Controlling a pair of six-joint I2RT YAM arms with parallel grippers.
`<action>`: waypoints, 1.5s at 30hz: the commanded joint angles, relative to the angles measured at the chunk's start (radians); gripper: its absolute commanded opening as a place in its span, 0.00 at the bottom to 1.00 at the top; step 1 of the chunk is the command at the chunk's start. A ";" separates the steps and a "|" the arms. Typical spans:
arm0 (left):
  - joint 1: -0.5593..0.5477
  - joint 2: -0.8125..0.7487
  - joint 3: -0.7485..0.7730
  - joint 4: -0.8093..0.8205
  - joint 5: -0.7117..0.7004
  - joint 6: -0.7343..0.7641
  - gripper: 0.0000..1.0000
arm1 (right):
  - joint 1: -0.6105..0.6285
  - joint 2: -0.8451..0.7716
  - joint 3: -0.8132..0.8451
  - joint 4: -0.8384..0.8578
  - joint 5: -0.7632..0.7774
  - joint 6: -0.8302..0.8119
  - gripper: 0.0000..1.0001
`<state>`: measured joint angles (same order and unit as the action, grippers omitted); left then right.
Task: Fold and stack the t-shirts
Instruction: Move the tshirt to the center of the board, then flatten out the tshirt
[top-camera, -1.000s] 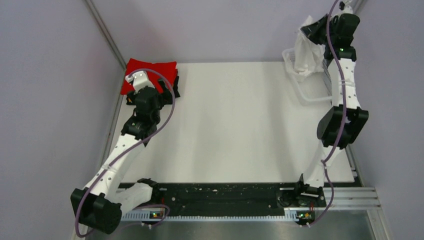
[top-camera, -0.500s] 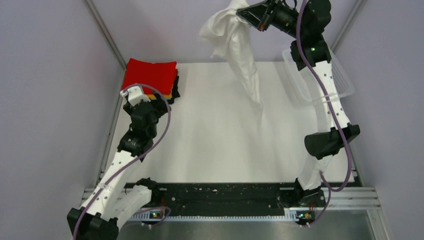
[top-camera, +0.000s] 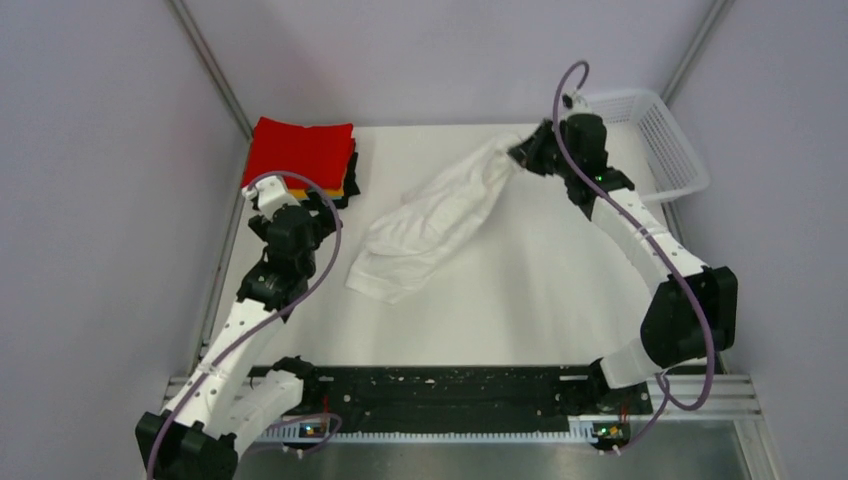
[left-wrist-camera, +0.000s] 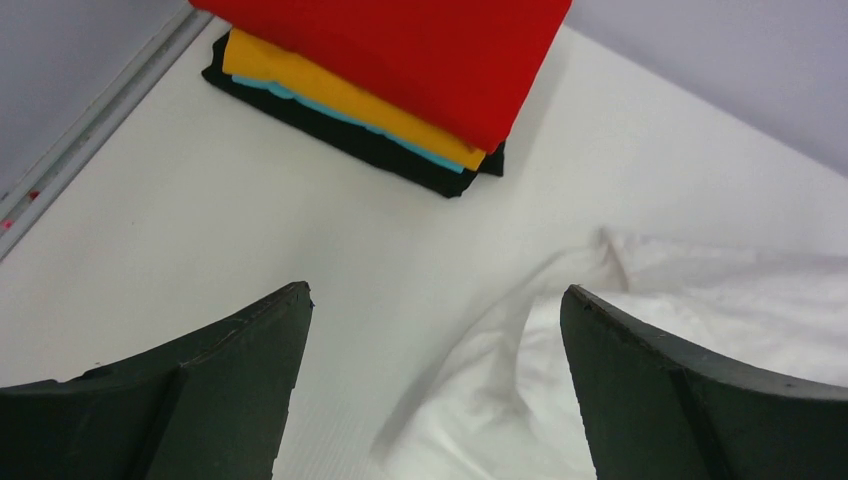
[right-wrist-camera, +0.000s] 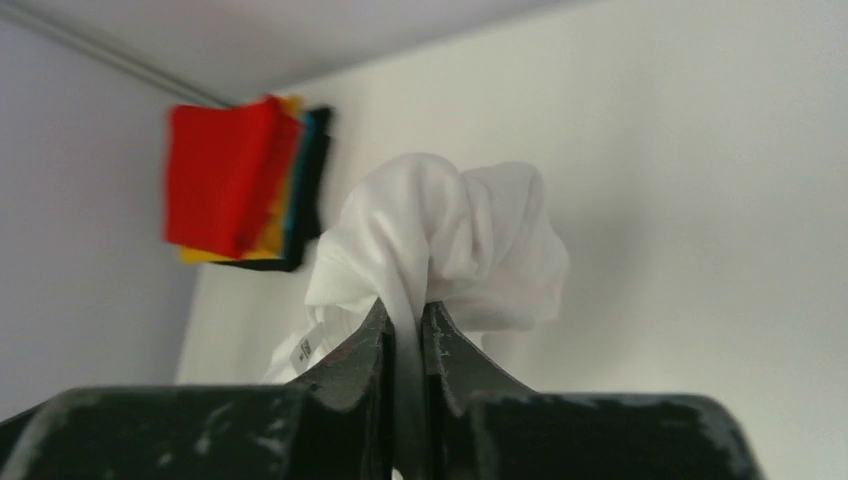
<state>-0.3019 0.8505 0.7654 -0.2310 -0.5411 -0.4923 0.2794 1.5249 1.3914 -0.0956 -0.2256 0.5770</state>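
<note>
Spreading first: with right tool (right-wrist-camera: 405, 320) clenched on far end of white t-shirt (top-camera: 440, 215), stretched across middle of desk (top-camera: 560, 300), bring released left tool (left-wrist-camera: 435, 300) to near hem, pinch it, pull flat, clear of folded stack (top-camera: 300, 158)

Under the red t-shirt (left-wrist-camera: 400, 50), the orange-yellow t-shirt (left-wrist-camera: 340, 97) and black t-shirt (left-wrist-camera: 330, 138) show only edges.

The light is bright and soft, with only faint shadows on the surface (top-camera: 560, 300). The red t-shirt (right-wrist-camera: 215, 180) looks blurry in the right wrist view, and the white t-shirt (top-camera: 440, 215) looks smeared from above.
</note>
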 joint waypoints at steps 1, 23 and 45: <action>0.003 0.073 0.040 -0.084 0.002 -0.048 0.99 | -0.147 -0.102 -0.282 -0.072 0.281 0.056 0.20; 0.184 0.362 -0.066 0.064 0.620 -0.250 0.99 | 0.476 0.351 0.042 -0.111 0.236 -0.483 0.97; 0.182 0.755 0.019 0.118 0.784 -0.277 0.00 | 0.621 0.710 0.265 -0.024 0.410 -0.548 0.92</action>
<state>-0.1192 1.5841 0.7521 -0.1326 0.2512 -0.7685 0.8841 2.1841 1.6138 -0.1707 0.0895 0.0677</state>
